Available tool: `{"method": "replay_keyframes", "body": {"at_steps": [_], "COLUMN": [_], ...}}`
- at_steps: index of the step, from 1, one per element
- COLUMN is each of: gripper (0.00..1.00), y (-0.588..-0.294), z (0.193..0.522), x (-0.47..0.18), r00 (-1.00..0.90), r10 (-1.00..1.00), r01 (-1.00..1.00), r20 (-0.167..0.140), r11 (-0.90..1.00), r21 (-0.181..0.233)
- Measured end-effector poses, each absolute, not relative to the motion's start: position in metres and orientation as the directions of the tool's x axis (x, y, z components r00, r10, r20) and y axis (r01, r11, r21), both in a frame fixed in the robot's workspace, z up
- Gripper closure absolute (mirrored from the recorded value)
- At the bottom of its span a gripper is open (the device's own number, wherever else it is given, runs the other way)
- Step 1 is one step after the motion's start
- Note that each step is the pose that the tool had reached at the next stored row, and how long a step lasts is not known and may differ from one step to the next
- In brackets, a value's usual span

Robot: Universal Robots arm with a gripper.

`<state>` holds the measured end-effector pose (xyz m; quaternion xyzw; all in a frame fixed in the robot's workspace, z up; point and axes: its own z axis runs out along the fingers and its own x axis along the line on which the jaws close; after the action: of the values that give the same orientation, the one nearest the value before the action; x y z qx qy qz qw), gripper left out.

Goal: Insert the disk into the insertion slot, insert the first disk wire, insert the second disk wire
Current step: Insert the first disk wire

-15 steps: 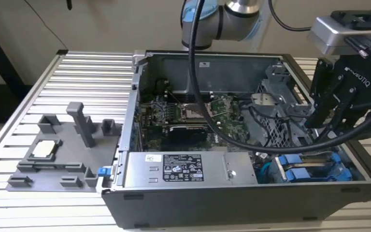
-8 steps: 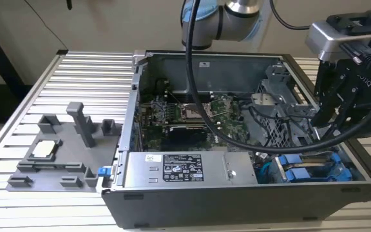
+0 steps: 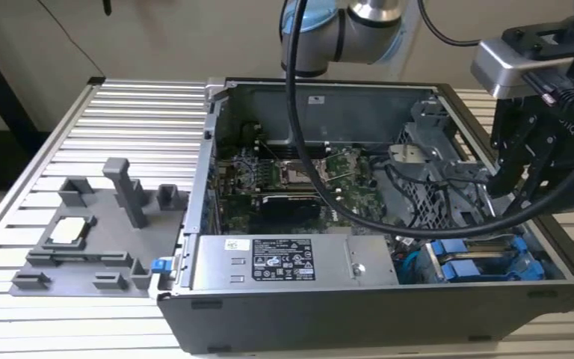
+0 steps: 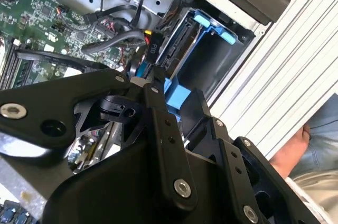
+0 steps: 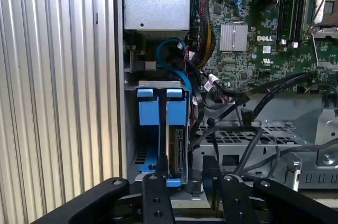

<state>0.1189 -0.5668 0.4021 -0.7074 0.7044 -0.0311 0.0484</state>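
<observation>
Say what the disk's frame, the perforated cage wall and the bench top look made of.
The disk's frame: bright blue, smooth, evenly coloured, likely moulded plastic. The perforated cage wall: dull grey sheet with punched holes, probably steel. The bench top: pale silvery ribbed slats with a matt sheen, apparently extruded aluminium.

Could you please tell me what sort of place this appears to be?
Probably a robotics lab workbench: an open computer case sits on a ribbed aluminium table, a robot arm above it.
</observation>
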Motion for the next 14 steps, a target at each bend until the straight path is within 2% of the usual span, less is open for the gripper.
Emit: {"method": "replay_keyframes", "body": {"at_steps": [12,14], "gripper": [0.6,0.6], "y": [-0.5669,-0.5669], "z": [0.4007,0.3998], "x": [0.1189,0.1188], "r00": [0.006,0.006], "r10": [-0.999,-0.999], "r01": [-0.992,-0.991], "r20": [-0.037,-0.044], "r11": [-0.001,0.0], "r21": [-0.125,-0.137]}}
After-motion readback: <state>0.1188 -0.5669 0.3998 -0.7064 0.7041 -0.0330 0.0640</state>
